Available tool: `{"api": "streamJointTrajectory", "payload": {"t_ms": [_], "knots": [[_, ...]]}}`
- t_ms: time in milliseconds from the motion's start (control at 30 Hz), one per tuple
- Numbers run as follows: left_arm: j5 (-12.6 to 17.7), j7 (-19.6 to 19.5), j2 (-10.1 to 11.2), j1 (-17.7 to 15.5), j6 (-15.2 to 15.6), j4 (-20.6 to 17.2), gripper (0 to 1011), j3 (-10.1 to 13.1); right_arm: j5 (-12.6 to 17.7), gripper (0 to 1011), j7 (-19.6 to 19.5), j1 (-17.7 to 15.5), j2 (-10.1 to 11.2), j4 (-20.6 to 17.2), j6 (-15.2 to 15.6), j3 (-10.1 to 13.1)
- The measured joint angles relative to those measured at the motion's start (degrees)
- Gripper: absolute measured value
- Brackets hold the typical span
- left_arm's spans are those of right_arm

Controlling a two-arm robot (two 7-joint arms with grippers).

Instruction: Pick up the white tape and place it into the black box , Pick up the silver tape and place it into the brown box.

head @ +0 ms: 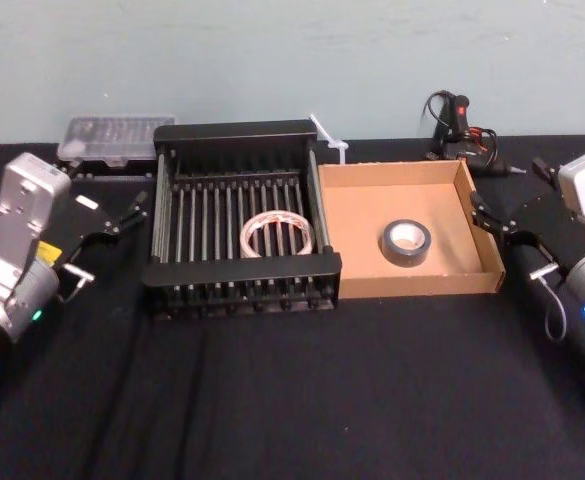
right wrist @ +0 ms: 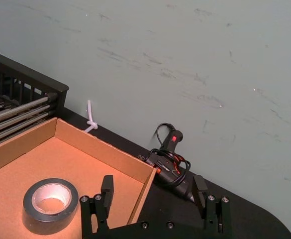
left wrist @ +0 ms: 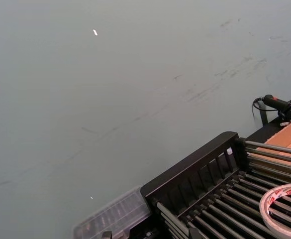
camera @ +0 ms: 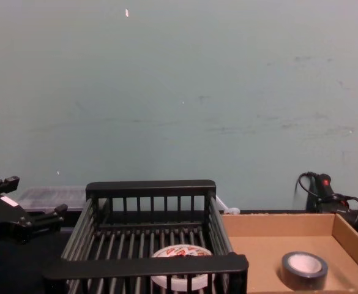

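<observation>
The white tape [head: 275,235] lies flat on the barred floor of the black box [head: 242,270]; I also see the white tape [left wrist: 284,199] in the left wrist view and the white tape [camera: 182,251] in the chest view. Just right of it stands the brown box [head: 472,215], with the silver tape [head: 405,243] resting on its floor. The silver tape [right wrist: 50,206] is close to my right gripper [right wrist: 153,186]. My left gripper [head: 127,213] hovers open and empty left of the black box. Open and empty too, my right gripper [head: 480,213] is at the brown box's right wall.
A clear plastic case [head: 107,138] lies behind the black box at the back left. A glue gun with cable [head: 462,125] and a white zip tie [head: 327,135] sit by the wall. The black tablecloth [head: 302,400] stretches in front of both boxes.
</observation>
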Motion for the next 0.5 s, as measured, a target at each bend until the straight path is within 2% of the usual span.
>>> {"api": "streamJointTrajectory", "payload": {"t_ms": [500], "knots": [[0.00, 0.00, 0.00, 0.00, 0.00, 0.00, 1001, 0.00, 0.00, 1002, 0.00, 0.00, 0.00, 0.00, 0.00, 0.00]]}}
